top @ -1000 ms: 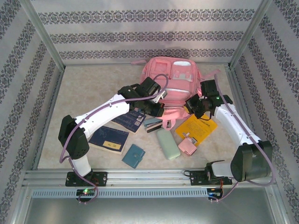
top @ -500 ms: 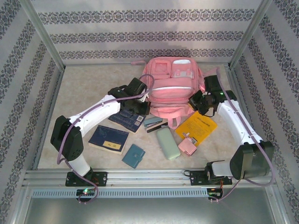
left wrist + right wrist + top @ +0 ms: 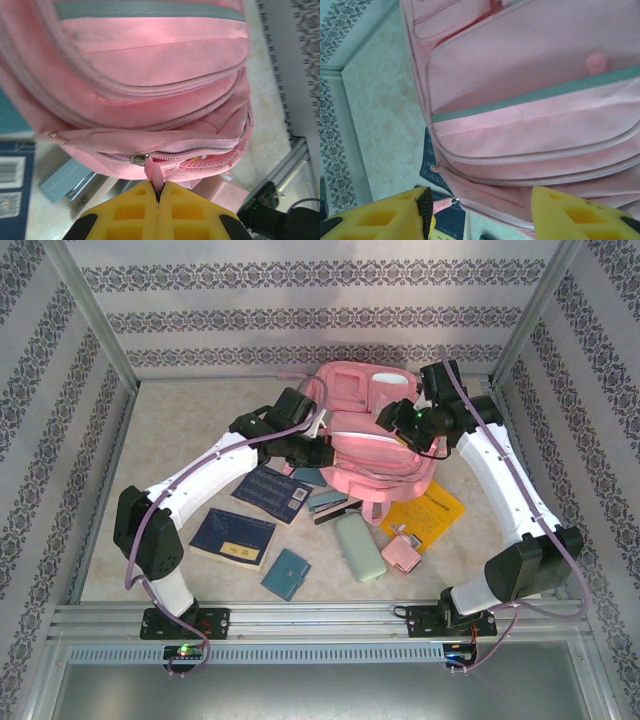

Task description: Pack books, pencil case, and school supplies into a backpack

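Observation:
The pink backpack (image 3: 372,445) lies in the middle of the table. My left gripper (image 3: 318,446) is at its left side, shut on the pink zipper pull (image 3: 152,175) of the backpack (image 3: 150,75); the yellow fingertips (image 3: 135,210) press together. My right gripper (image 3: 402,421) hangs open over the backpack (image 3: 535,110), with nothing between its fingers (image 3: 395,215). In front lie two navy books (image 3: 272,492) (image 3: 233,537), a teal notebook (image 3: 286,573), a yellow book (image 3: 425,512), the mint pencil case (image 3: 359,547), a teal-and-brown stapler (image 3: 330,506) and a small pink item (image 3: 403,554).
Aluminium frame posts (image 3: 95,335) and patterned walls (image 3: 300,310) close in the table on three sides. A metal rail (image 3: 300,620) runs along the near edge. Bare tabletop (image 3: 190,420) lies at the back left.
My right gripper rose from the backpack's right side to above it and opened. The left gripper kept its hold on the zipper pull and shifted a little. The backpack bulged forward.

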You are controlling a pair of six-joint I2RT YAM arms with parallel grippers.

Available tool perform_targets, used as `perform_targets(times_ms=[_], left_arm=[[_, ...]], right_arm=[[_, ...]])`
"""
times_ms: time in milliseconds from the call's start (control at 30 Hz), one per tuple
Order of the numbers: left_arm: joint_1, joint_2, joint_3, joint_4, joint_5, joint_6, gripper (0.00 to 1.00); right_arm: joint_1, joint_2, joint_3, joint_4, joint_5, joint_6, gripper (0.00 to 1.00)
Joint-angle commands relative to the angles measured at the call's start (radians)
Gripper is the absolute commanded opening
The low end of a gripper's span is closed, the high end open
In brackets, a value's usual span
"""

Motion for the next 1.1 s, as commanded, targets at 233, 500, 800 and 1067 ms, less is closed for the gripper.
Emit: perform_targets(times_ms=[233,500,800,1067], left_arm=[[-0.107,0.060,0.152,-0.049,0.033,0.052,0.00],[-0.125,0.067,0.166,-0.061,0.026,0.065,0.00],[-0.138,0.052,0.148,-0.065,0.015,0.076,0.00],[-0.140,0.034,0.121,-0.052,0.007,0.075,0.00]], right_arm=[[-0.012,-0.195,-0.274,0.004,-0.121,0.452,0.53],[-0.007,-0.307,-0.526,0.237,-0.183,0.736,0.52],[-0.010,-0.266,-0.556,0.363,-0.145,0.774,0.52],[-0.004,-0.220,-0.550,0.344,-0.109,0.768,0.52]])
